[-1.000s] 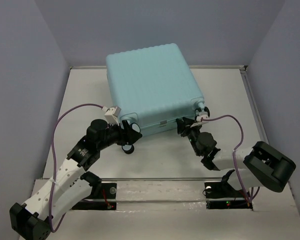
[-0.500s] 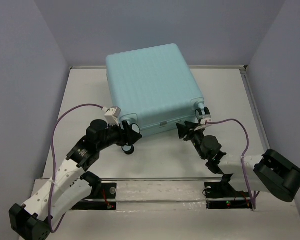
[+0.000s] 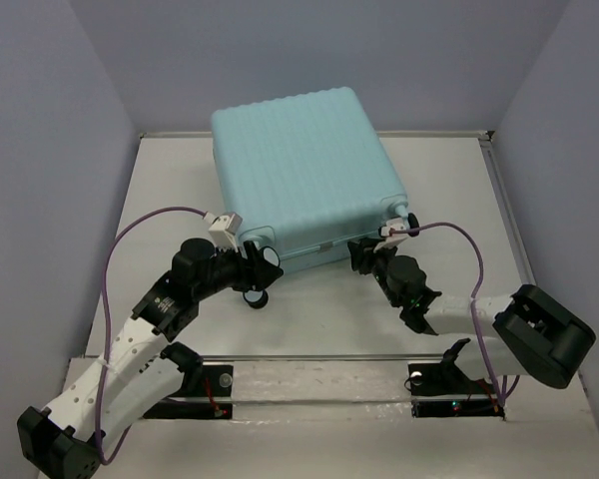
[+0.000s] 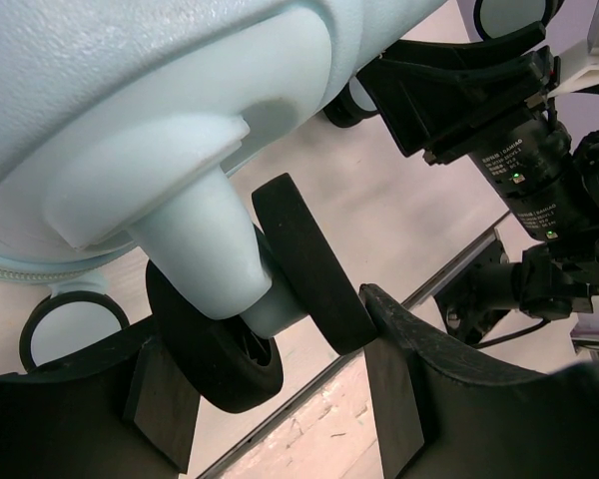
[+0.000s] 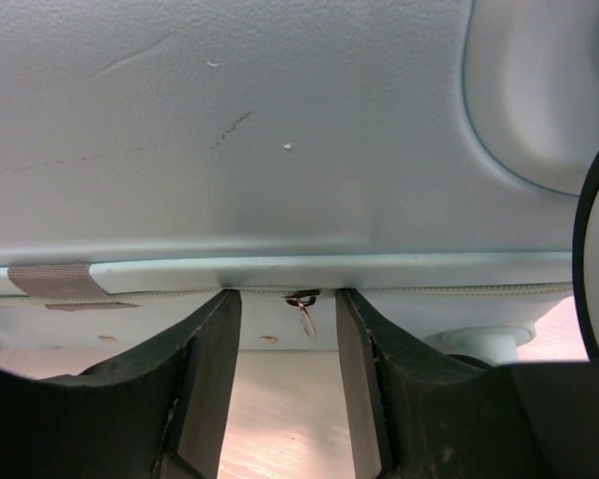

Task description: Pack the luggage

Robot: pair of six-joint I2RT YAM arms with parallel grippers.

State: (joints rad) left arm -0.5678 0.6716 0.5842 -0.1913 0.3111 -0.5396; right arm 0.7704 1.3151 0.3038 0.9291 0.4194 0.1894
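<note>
The luggage [image 3: 299, 170] lies flat and closed at the back of the table, its ribbed pale blue shell up. My left gripper [image 3: 256, 265] is at its near left corner. In the left wrist view the left gripper [image 4: 265, 321] is shut on a black double caster wheel [image 4: 309, 264], one finger against each disc. My right gripper [image 3: 365, 255] is at the near right edge. In the right wrist view the right gripper [image 5: 287, 311] is open, with its fingertips [image 5: 215, 339] against the zipper seam. A small zipper pull [image 5: 303, 309] hangs untouched between them.
A second caster [image 3: 257, 296] rests on the table just below my left gripper. Grey walls close in the left, back and right. A raised rim [image 3: 501, 190] runs along the table's right side. Purple cables [image 3: 120, 249] loop from both wrists. The right arm [image 4: 499, 130] shows beyond the held wheel.
The right arm swung its elbow out to the right and back, with its gripper staying at the suitcase's near edge. The left arm and the suitcase have not moved.
</note>
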